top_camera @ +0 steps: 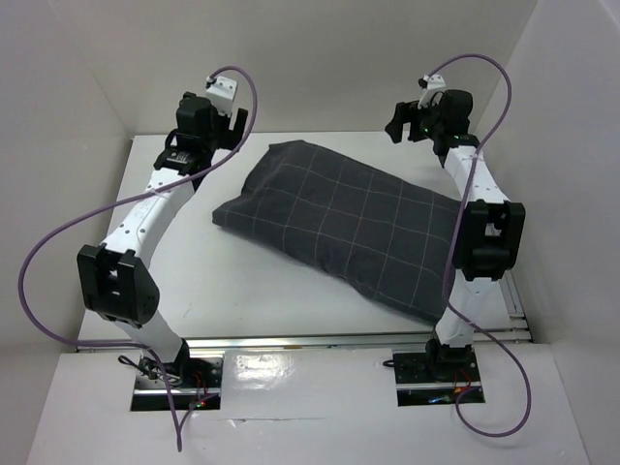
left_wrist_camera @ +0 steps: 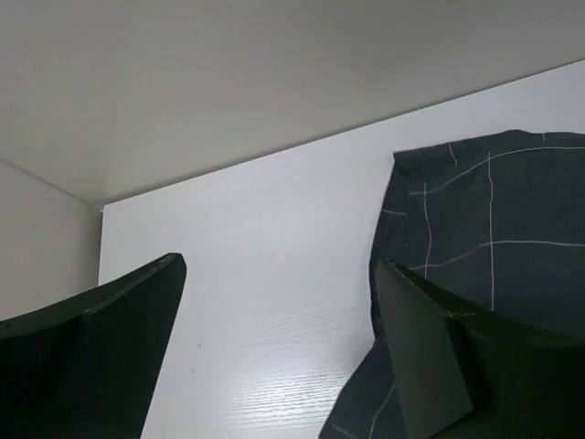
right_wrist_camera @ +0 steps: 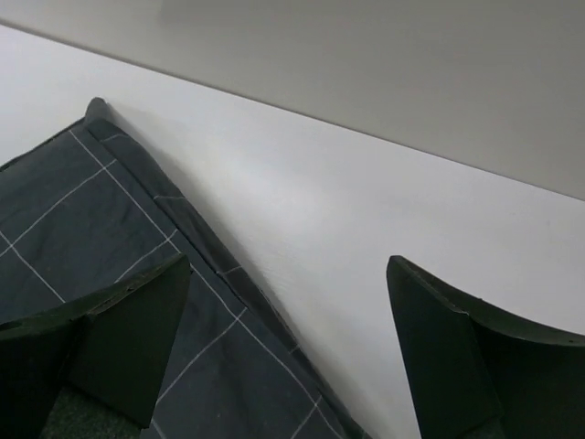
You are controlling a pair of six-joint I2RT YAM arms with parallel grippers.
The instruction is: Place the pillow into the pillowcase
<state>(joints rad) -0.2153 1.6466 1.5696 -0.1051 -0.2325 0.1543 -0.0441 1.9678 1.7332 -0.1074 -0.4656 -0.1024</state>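
My left end effector (left_wrist_camera: 279, 352) and right end effector (right_wrist_camera: 288, 352) both stand wide and empty. The left one hangs just outside a far corner of the pillowcase (top_camera: 339, 228) and the right one off the middle of its long back edge, which I judge is where a filled case would be let go. The pillowcase lies plump and slantwise on the worktop (top_camera: 252, 291) with no white pillow showing, so I take the pillow to be inside. Only the back wall (top_camera: 320, 58), close behind both end effectors, and my purple cables (top_camera: 39, 262) could hinder me.

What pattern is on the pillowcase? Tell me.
Pillowcase: dark charcoal, thin light grid; clearest in the top view.
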